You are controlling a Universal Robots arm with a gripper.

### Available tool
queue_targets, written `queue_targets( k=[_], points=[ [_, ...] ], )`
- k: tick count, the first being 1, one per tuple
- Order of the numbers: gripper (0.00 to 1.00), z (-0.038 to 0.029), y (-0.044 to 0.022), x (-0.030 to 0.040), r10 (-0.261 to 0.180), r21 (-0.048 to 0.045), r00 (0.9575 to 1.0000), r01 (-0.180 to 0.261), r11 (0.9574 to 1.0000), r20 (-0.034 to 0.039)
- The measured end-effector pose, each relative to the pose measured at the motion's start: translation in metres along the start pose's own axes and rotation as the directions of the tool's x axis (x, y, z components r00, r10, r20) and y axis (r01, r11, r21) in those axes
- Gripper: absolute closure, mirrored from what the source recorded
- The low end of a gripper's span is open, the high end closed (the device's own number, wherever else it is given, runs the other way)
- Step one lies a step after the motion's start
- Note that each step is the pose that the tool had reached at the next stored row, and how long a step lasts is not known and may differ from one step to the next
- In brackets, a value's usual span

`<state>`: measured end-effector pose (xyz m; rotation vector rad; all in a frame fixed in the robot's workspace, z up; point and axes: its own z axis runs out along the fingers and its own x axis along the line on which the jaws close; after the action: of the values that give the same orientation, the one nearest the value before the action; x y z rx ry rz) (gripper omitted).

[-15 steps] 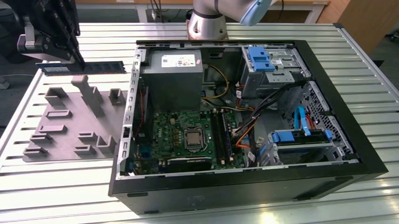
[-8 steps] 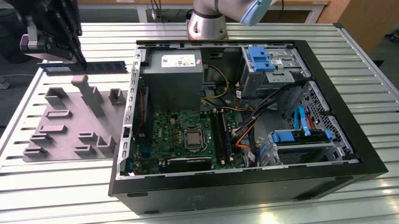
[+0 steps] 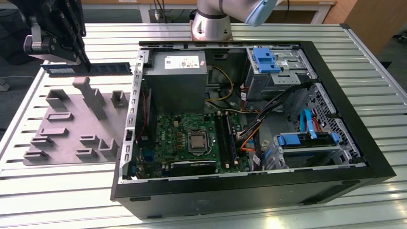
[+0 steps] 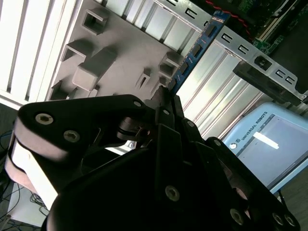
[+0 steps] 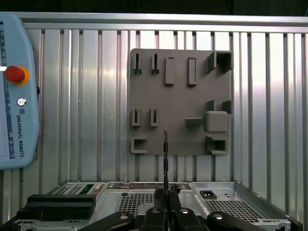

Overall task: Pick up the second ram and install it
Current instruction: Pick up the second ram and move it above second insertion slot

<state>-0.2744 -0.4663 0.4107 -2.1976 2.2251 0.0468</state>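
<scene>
The gripper [image 3: 79, 61] is pinched on the second ram [image 3: 105, 69], which hangs level in the air above the gray holder plate [image 3: 70, 121]. In the exterior view that is about ten o'clock from the open computer case [image 3: 375, 157]. In the first wrist view the stick [image 5: 165, 154] runs edge-on out of the clamped tips. It likely handles as light and stiff yet fragile (thin board, bare chips), so gripping the flat faces near mid-length, clear of the contact edge, seems safest.
</scene>
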Motion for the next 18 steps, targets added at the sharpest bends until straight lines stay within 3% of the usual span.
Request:
queue_targets(
  k=[18],
  points=[
    [0.86,-0.0001,-0.0126,-0.0001,0.000,0.0000,1.0000,0.000,1.0000,0.0000]
  ],
)
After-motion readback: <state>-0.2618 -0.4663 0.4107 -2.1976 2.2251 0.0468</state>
